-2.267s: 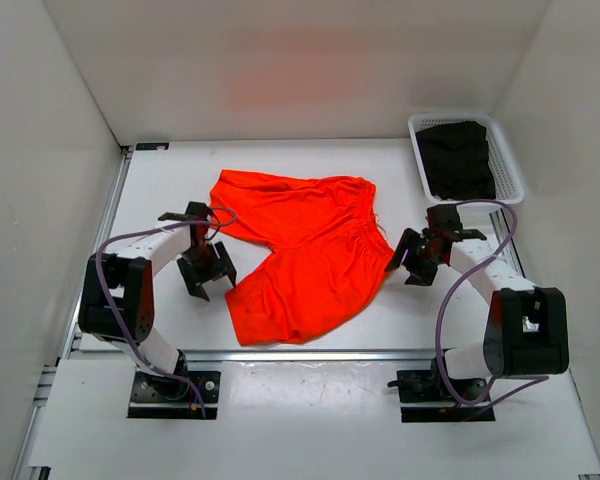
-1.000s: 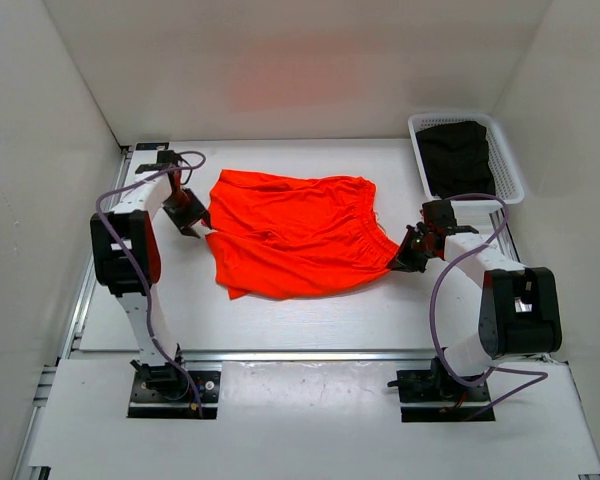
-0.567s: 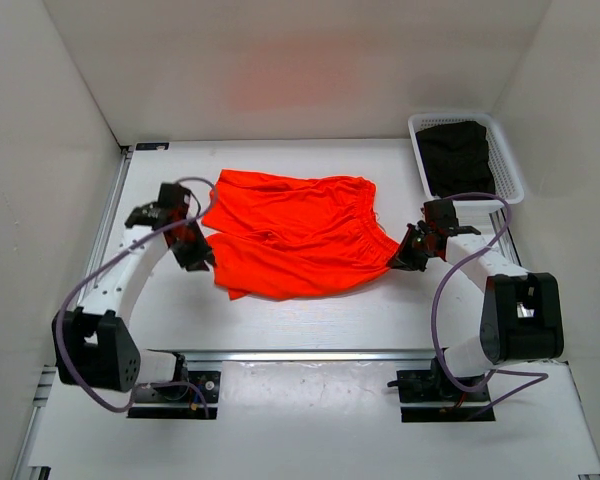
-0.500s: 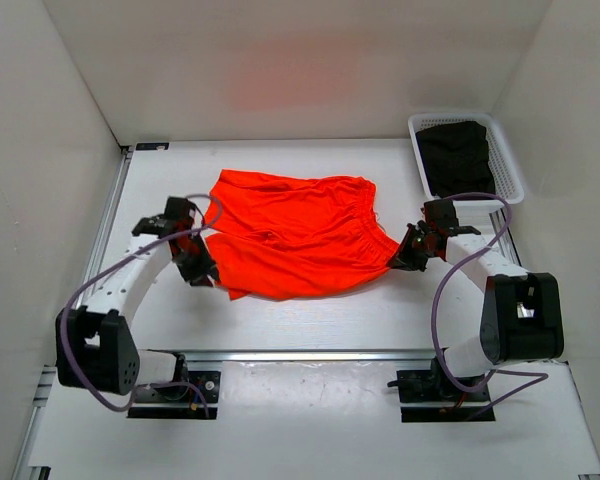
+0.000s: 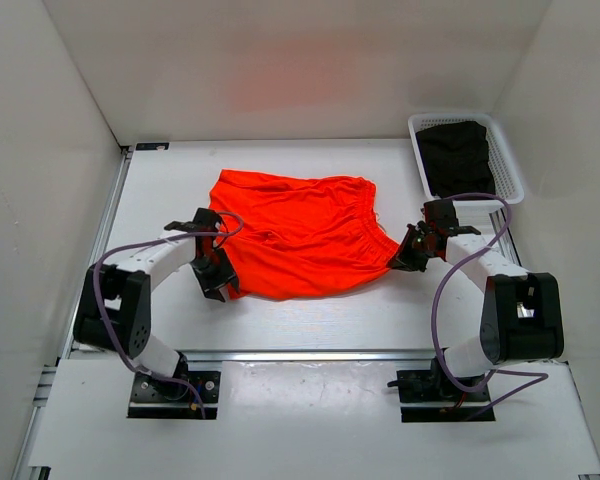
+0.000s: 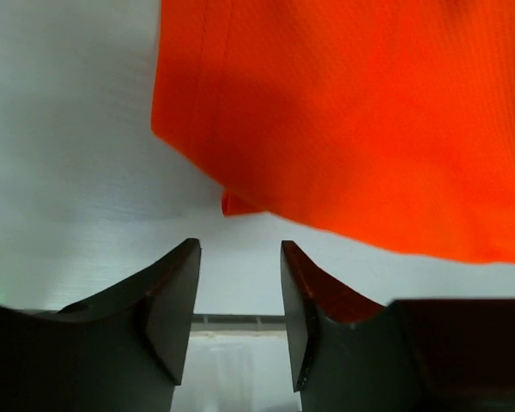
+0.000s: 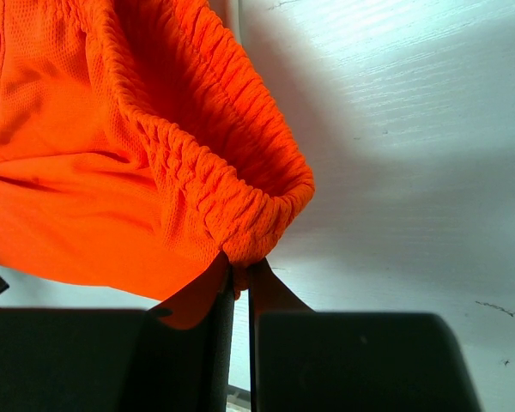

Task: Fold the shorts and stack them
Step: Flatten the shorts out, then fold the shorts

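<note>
The bright neon-orange fabric shorts [image 5: 300, 235] lie spread out at centre frame. The right gripper [image 5: 402, 256] pinches their gathered waistband [image 7: 240, 219] at right. The left gripper [image 5: 218, 277] sits narrowly parted and empty, just below their lower-left hem.

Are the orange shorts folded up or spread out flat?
Spread out. The shorts show both legs side by side, with the right pincer shut on the waistband's corner.
</note>
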Robot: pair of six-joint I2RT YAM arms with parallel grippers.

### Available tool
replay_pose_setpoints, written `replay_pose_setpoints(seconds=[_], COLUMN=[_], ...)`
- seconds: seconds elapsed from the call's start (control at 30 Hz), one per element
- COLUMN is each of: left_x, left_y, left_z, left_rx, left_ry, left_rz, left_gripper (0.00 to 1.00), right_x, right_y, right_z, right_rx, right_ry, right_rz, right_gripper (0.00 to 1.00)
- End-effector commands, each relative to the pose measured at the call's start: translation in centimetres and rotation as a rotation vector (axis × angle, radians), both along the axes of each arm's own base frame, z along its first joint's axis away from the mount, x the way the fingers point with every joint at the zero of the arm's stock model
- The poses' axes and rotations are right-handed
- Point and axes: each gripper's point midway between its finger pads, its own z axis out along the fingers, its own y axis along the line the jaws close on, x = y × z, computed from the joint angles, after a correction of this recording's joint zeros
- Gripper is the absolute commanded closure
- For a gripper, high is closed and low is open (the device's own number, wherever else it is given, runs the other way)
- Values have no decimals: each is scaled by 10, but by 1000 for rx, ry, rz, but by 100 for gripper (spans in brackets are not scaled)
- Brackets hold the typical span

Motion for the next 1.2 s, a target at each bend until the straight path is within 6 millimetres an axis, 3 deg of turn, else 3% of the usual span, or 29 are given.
replay_pose_setpoints(seconds=[0.0, 0.13, 0.3, 0.37, 0.43, 0.53, 0.6, 0.67, 0.73, 0.9, 1.03, 1.17], left_x=[19, 21, 30, 34, 32, 21, 15, -5, -20, -42, -62, -82], left_y=[-2, -8, 1, 6, 8, 7, 6, 9, 16, 11, 19, 12], left_z=[-2, -4, -15, -18, -26, -24, -5, 5, 28, 70, 80, 87], left_rx=[24, 26, 94, 128, 147, 132, 96, 83, 71, -6, 12, -4], left_ry=[-43, -54, -53, -56, -33, -8, -55, -49, -79, -138, -120, -108], left_rz=[15, 10, 43, 57, 56, 52, 62, 70, 95, 98, 100, 65], left_gripper=[48, 48, 46, 54, 90, 90, 90, 90, 90, 90, 90, 90], right_x=[7, 5, 5, 6, 6, 4, 4, 2, -2, -6, -11, -27], right_y=[-1, -1, -1, -3, -3, -3, -3, -5, -7, -10, -13, -16], right_z=[16, 18, 18, 17, 17, 19, 19, 20, 20, 21, 19, 19], right_rx=[-4, -4, -4, -13, -13, -13, -13, -26, -39, -52, -55, -66], right_ry=[-40, -42, -42, -43, -43, -43, -43, -46, -36, -27, -3, 51], right_rz=[3, 3, 3, -2, -2, -2, -2, 3, 6, 10, 2, -9], right_gripper=[100, 100, 100, 100, 100, 100, 100, 100, 100, 100, 100, 100])
